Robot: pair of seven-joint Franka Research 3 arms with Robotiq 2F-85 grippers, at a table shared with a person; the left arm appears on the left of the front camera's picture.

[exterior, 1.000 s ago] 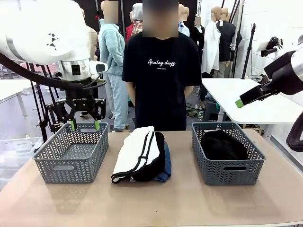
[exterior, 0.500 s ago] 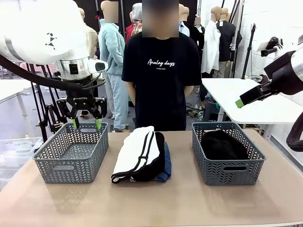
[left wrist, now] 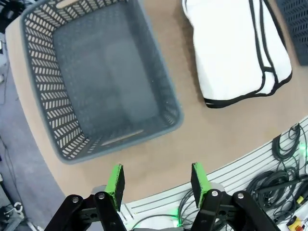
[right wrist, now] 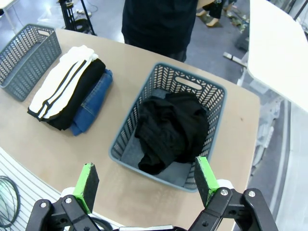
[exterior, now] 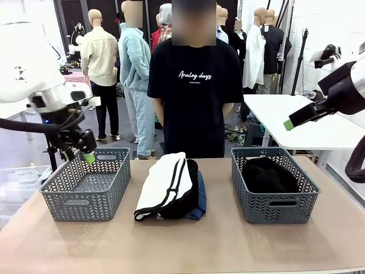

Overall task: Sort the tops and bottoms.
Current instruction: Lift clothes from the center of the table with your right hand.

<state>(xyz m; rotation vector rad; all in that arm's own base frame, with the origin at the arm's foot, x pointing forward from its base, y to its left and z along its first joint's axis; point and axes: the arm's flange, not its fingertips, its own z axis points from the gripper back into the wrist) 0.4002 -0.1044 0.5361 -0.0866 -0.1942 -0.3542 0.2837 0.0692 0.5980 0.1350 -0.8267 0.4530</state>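
Mid-sort, no grasp: left hand point(left wrist: 157, 179) spread, empty; grey basket point(left wrist: 38, 96) just ahead, white top point(left wrist: 236, 48) beyond; right hand point(right wrist: 147, 177) spread, empty, above black top point(right wrist: 171, 127). Next: pinch white top alone, leave jeans point(right wrist: 91, 103).

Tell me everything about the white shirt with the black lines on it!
The white top looks like soft cloth, folded into a long bundle. Thin black edging runs along it in lines. It lies slanted on top of the pile in the middle of the table, between the left basket and the right basket. It rests on a folded black garment, and blue jeans peek out underneath. Its near end droops toward the table. No hand touches it.
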